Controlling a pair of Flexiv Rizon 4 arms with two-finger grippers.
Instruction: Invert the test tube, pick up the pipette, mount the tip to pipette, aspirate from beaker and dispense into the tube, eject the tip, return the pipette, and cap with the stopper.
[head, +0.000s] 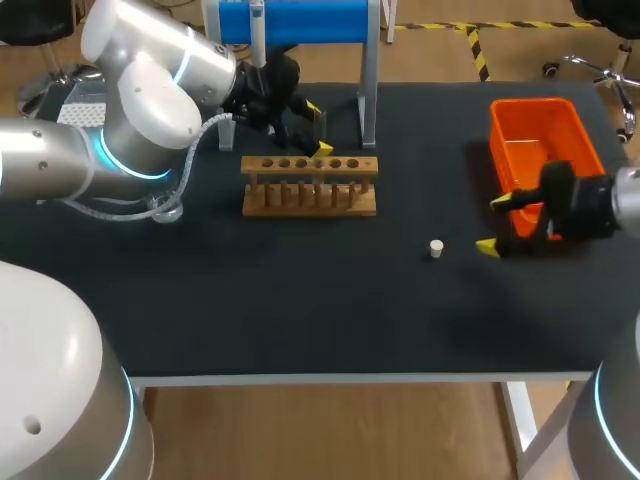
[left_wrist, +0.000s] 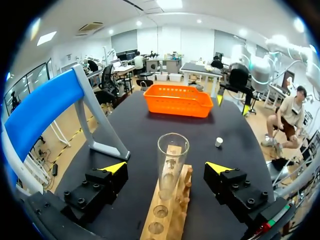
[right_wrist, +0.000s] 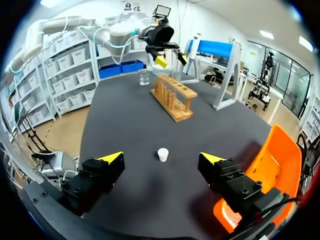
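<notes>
1. Black matte tabletop (head: 300, 300): carries every item below.
2. Blue-topped pipette stand with grey metal legs (head: 300, 20): at the far edge, behind the rack.
3. Orange rectangular plastic bin (head: 535, 135): far right part of the tabletop, long side running front to back; the right pincer is just beside its near end.
4. Light wooden test-tube rack with a row of round holes (head: 310, 185): centre of the tabletop, in front of the stand.
5. Left pincer (left_wrist: 166, 167), black with yellow tips: released, hanging over the rack's far side with its fingers spread wide on either side of the tube and touching nothing.
6. Right pincer (head: 494, 225), black with yellow tips: released, low over the tabletop, fingers wide apart and holding nothing; the stopper lies just ahead of it, in line with the gap.
7. Small clear glass beaker (right_wrist: 144, 76): on the tabletop beyond the rack's left end.
8. Clear glass test tube (left_wrist: 172, 157): upright in the rack, open mouth up, uncapped.
9. Small white stopper (head: 436, 248): alone on the tabletop, right of the rack and apart from it
</notes>
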